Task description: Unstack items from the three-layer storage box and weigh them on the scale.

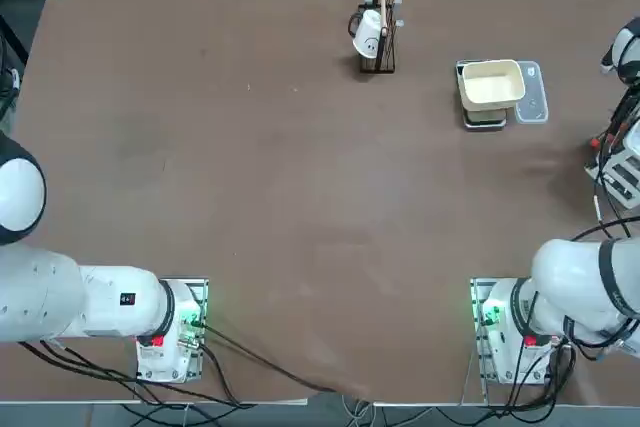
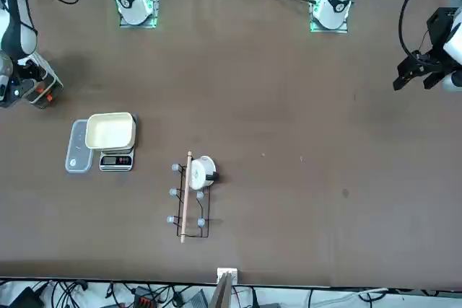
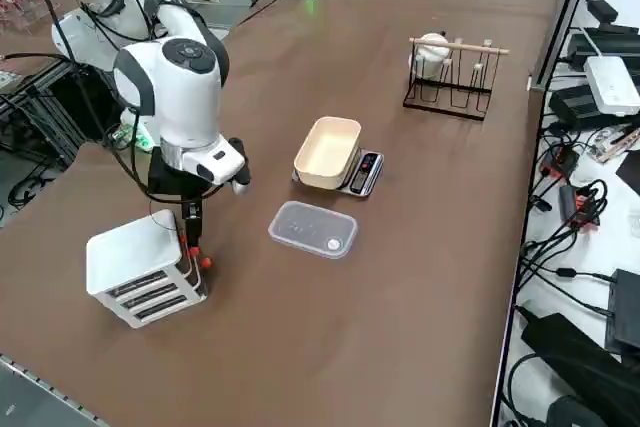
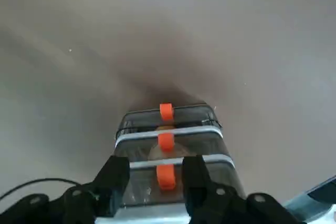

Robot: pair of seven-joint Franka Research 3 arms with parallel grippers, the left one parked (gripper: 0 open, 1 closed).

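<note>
The three-layer storage box [image 3: 140,272] stands at the table's right edge, white-topped with dark see-through drawers [image 4: 168,140], each with an orange tab. My right gripper [image 3: 190,237] points down at the box's drawer side. In the wrist view the right gripper [image 4: 156,165] is open, its fingers [image 4: 118,174] either side of the top drawer's orange tab [image 4: 166,177], with a gap on each side. Pale rounded items [image 4: 164,151] show faintly through the drawer fronts. The scale [image 3: 362,172] carries a cream bowl [image 3: 328,152]; the bowl looks bare.
A clear plastic panel [image 3: 313,229] lies flat between the box and the scale. A black wire rack [image 3: 450,82] with a white cup [image 3: 432,47] stands further along the table. Cables and devices line the far edge.
</note>
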